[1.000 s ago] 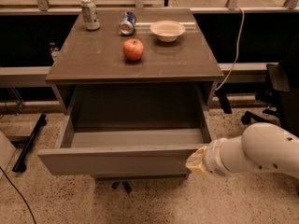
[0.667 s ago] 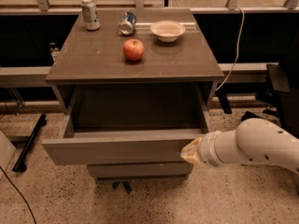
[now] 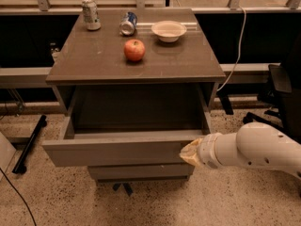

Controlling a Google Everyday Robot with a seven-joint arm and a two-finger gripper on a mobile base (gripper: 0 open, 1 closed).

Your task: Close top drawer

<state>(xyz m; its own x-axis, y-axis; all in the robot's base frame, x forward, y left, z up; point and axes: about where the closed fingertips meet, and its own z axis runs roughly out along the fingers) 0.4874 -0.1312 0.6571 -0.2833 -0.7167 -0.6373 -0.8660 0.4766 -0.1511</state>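
My gripper (image 3: 189, 153) sits at the right end of the top drawer (image 3: 113, 152) front. Left of it the panel's face is free, and behind the panel the drawer's cavity is open. A black chair (image 3: 282, 86) crowds the drawer's right side, and a black bar (image 3: 29, 145) lies on the floor to its left.

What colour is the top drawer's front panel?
Plain grey-brown, camera view. The hand is at the right end of the top drawer.

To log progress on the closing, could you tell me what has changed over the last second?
The gripper, at the front's right end, has pushed the top drawer partway in; it is still open. Apple, bowl, upright can and tipped can stayed put.
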